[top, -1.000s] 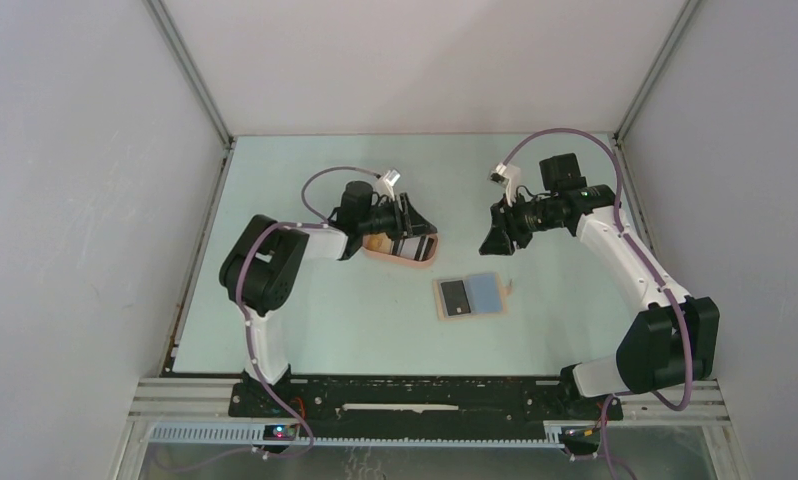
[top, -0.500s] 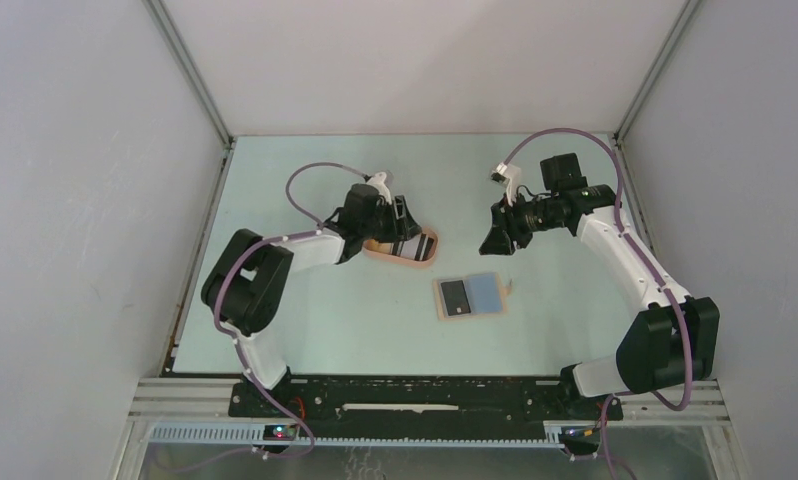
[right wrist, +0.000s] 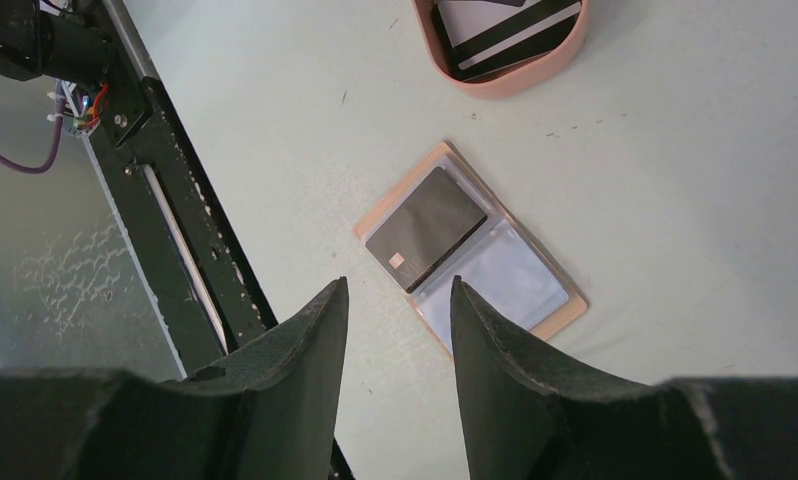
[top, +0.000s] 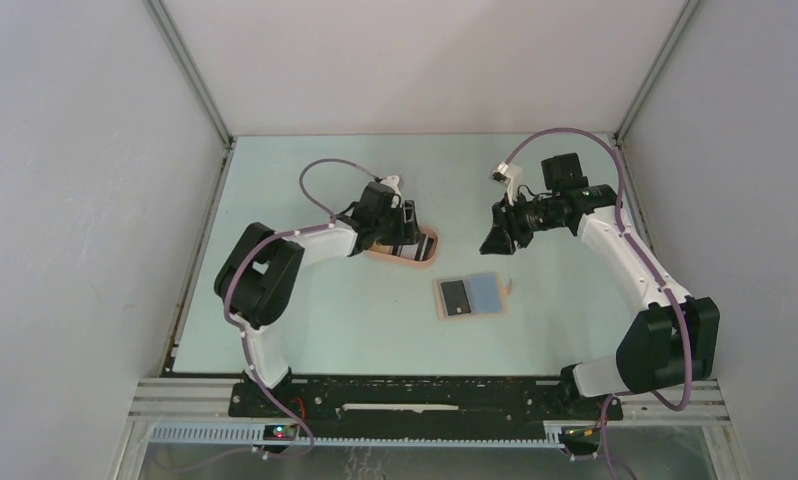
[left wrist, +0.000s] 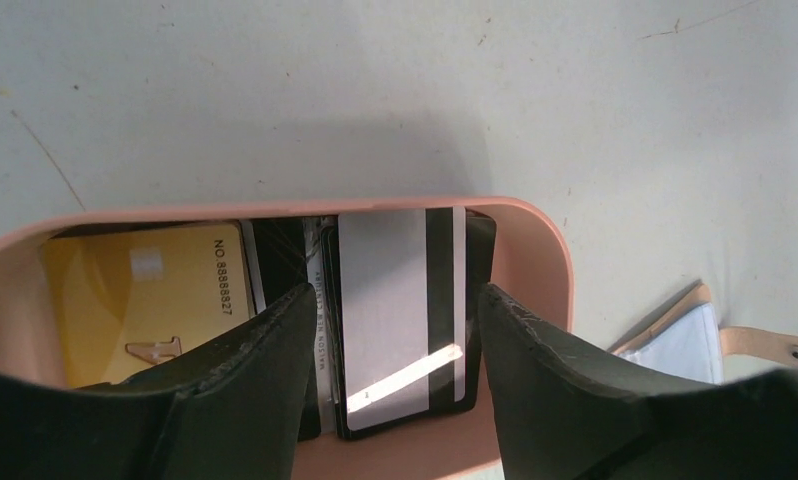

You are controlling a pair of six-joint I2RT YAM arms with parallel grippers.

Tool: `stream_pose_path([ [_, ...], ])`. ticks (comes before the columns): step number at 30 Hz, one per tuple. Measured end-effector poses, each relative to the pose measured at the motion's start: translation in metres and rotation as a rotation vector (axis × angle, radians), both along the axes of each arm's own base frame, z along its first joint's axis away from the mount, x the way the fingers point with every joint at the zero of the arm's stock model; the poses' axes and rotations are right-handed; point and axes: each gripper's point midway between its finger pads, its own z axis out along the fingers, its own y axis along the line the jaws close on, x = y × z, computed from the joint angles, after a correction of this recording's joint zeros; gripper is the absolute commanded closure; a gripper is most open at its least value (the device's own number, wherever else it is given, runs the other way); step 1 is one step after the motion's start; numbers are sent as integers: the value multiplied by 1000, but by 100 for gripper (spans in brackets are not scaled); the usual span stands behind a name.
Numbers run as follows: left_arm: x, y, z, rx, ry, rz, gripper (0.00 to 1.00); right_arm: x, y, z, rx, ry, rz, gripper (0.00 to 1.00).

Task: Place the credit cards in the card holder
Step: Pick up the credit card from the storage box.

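A peach oval tray [left wrist: 535, 225] holds the credit cards: a yellow card [left wrist: 140, 300] on the left and a grey striped card [left wrist: 395, 300] lying on top of black ones. My left gripper [left wrist: 395, 292] hangs open just above the tray [top: 430, 247], its fingers either side of the striped card without touching it. The tan card holder [top: 487, 293] lies open on the table, a black card [right wrist: 427, 228] in its left half and a clear sleeve in the right half. My right gripper [right wrist: 398, 285] hovers open and empty above the holder [right wrist: 515, 275].
The holder's snap tab [left wrist: 775, 345] shows at the right edge of the left wrist view. The black base rail [right wrist: 175, 230] runs along the table's near edge. Grey walls enclose the pale green table [top: 335, 320] on three sides.
The left gripper's jaws have spread wider over the tray and its arm has shifted a little. The right arm, the holder and the cards have not moved.
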Motion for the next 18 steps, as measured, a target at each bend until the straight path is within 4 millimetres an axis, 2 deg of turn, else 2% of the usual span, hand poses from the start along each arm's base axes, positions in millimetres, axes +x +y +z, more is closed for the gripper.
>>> stream_pose_path([
  [10, 3, -8, -9, 25, 51, -20, 32, 0, 0, 0, 0, 0, 0, 50],
  [18, -1, -18, -8, -3, 70, -70, 38, 0, 0, 0, 1, 0, 0, 50],
])
